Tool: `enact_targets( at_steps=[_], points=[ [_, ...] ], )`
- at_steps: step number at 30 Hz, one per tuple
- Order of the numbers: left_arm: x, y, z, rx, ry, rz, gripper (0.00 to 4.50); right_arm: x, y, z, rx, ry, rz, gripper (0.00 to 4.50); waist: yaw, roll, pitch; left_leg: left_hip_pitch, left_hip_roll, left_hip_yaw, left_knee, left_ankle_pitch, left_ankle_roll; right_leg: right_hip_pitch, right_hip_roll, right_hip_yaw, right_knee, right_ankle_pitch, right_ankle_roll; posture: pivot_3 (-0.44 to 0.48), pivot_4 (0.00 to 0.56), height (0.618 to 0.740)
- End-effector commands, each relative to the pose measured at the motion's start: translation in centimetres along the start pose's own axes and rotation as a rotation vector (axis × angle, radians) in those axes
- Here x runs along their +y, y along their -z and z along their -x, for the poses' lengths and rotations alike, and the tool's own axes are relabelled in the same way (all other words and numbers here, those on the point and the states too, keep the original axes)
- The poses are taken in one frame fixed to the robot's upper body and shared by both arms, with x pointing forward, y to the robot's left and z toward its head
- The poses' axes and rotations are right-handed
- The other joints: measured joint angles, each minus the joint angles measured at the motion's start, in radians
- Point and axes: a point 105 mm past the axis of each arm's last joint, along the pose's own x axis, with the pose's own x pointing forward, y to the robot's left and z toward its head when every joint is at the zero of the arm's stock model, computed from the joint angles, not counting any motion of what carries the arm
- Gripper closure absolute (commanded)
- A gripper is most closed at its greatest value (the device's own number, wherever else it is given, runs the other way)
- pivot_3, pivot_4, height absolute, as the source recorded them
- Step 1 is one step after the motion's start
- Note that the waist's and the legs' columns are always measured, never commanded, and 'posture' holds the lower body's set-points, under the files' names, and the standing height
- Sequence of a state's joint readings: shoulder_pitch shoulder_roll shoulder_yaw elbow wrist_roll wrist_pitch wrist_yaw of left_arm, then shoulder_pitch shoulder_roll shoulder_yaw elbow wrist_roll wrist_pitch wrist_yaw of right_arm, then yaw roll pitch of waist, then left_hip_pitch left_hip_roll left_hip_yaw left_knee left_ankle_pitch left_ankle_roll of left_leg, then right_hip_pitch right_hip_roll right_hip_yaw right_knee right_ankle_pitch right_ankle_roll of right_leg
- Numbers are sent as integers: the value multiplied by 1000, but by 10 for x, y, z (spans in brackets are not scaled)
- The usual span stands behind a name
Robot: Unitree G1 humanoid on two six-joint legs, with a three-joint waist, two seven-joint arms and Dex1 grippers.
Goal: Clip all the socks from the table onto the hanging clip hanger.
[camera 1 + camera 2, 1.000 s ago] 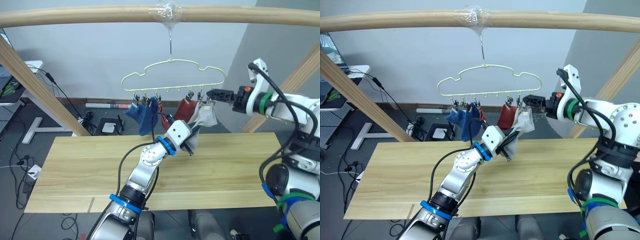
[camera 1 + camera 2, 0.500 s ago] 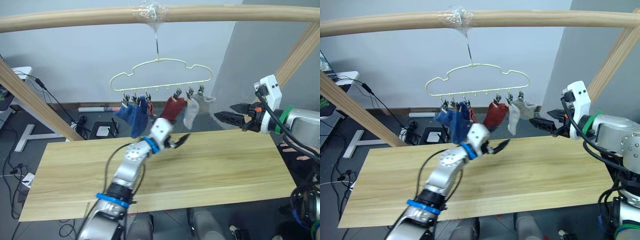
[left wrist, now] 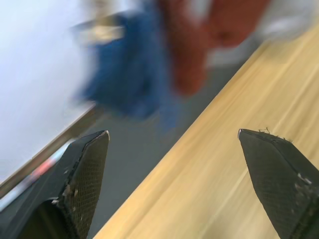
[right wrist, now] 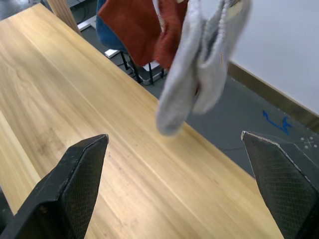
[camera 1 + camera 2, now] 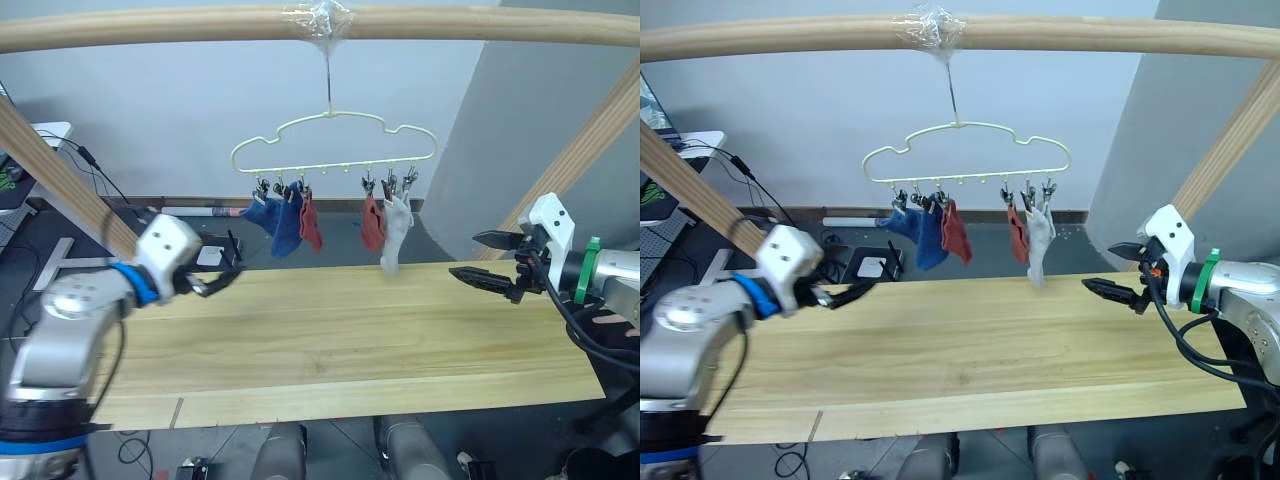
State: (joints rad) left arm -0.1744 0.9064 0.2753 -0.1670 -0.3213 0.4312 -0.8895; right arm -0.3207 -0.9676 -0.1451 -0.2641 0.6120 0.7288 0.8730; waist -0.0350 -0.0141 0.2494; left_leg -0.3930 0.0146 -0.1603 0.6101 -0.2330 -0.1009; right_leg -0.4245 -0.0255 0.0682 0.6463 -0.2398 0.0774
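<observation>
So both arms just backed right off the hanger. The left gripper [image 5: 222, 280], black fingers spread apart and holding nothing, has swung from under the clips out to the left end of the long light wooden plank table [image 5: 340, 345]. The right gripper [image 5: 483, 262], also wide open and empty, has pulled away to the right of the hanger and now sits well above the table's far right edge.

What that leaves: the thin pale yellow-green wire clip hanger [image 5: 333, 140] hangs free from the thick round wooden beam [image 5: 180, 25] with everything on it. On the hanger's left side are the two blue ankle socks [image 5: 279, 218] and a rust red sock [image 5: 309, 222]; towards its right, the second rust red sock [image 5: 372, 222] and the light grey socks [image 5: 396, 228], bunched so close I can't split them by eye. I see no sock on the tabletop, so I'd say the job looks done.

Behind the hanger there's a grey floor with cables and a small black-and-white box [image 5: 211, 256]. A slanted wooden post [image 5: 70, 185] stands near the left arm; nothing's really in the way.
</observation>
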Motion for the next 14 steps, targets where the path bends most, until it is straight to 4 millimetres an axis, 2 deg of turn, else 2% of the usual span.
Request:
enact_targets(
  at_steps=[1,4,6,9,14],
  points=[
    [14,-9,21,-16,-19,21,190,-5,-16,12,-39,10,69,0,6,1,1,0,0,0,0,0,0,0,0,0,0,-1,-2,138,234,740],
    [25,-8,43,16,-33,52,190,-5,-18,18,-50,1,60,0,12,0,1,0,0,-1,0,0,0,0,0,-1,0,-2,-3,179,200,740],
    [28,-6,52,43,-45,20,190,-5,-17,20,-48,-2,60,0,14,0,1,-1,0,-1,0,0,0,0,0,-1,0,0,0,183,196,740],
    [35,-6,53,45,-81,21,190,-5,-21,19,-68,-6,53,0,25,1,1,-1,0,-1,-1,0,0,0,0,-1,-1,0,-1,186,189,740],
    [31,-9,46,22,-46,69,190,-4,-20,14,-64,-9,61,0,35,1,1,-1,0,-1,0,0,0,0,0,-1,0,0,0,181,186,740]
  ],
)
